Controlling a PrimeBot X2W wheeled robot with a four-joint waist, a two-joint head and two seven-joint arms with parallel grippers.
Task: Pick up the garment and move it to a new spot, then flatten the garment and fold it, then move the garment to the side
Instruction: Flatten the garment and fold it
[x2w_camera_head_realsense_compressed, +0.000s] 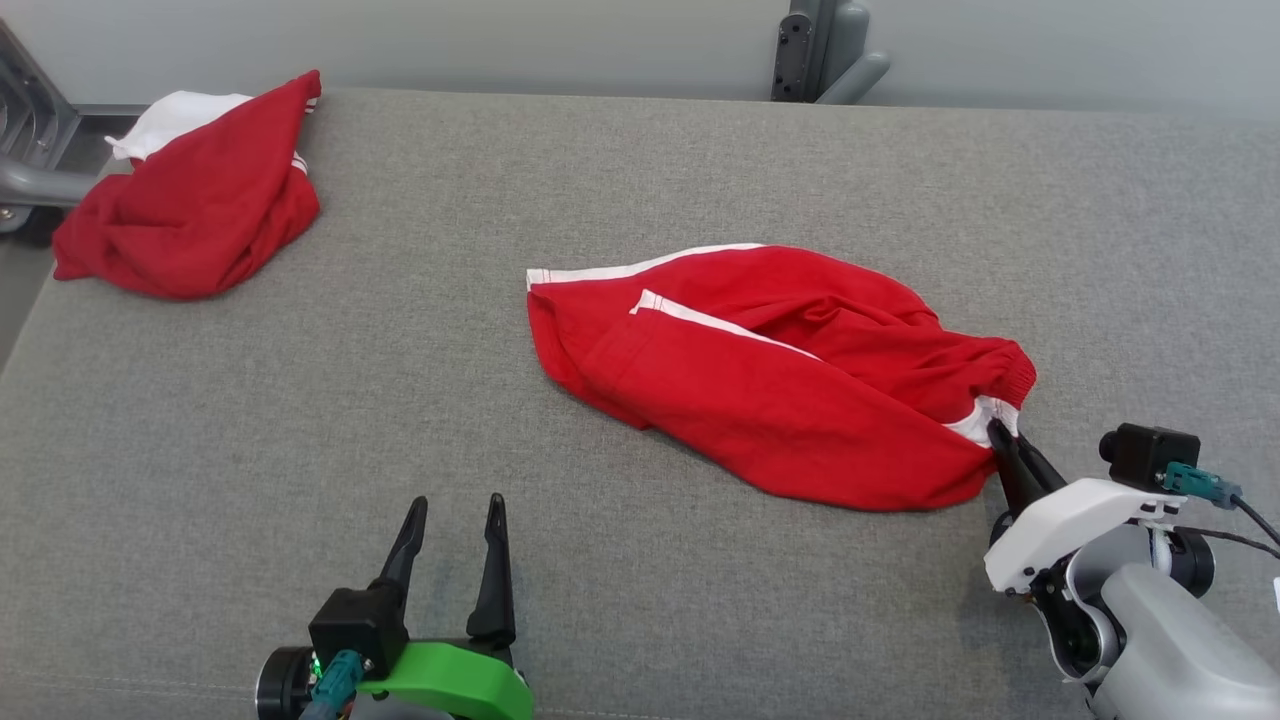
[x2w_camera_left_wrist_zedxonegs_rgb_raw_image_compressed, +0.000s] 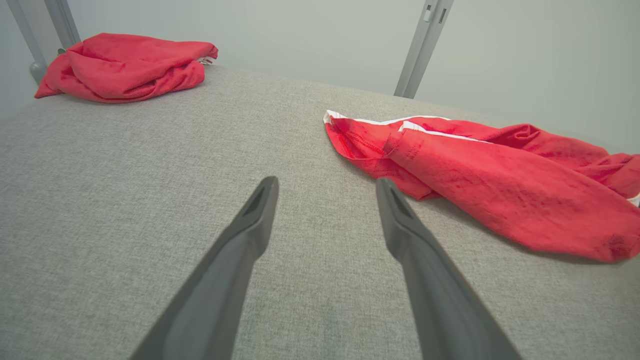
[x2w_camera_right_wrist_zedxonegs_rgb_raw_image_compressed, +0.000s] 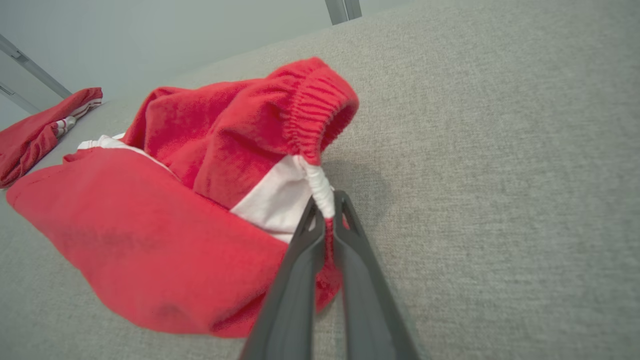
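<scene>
The garment is a pair of red shorts with white side stripes, lying rumpled on the grey table right of centre. My right gripper is shut on the white patch at the elastic waistband, at the garment's right end; in the right wrist view the fingers pinch the waistband seam of the garment. My left gripper stands open near the front edge, well left of the garment, with nothing between its fingers. In the left wrist view, the left gripper points past the garment, whose leg hem lies just beyond the right fingertip.
A second red and white garment lies bunched at the table's far left corner, also seen as a red bundle and a red bundle. A grey metal post stands behind the far edge. A metal frame stands at far left.
</scene>
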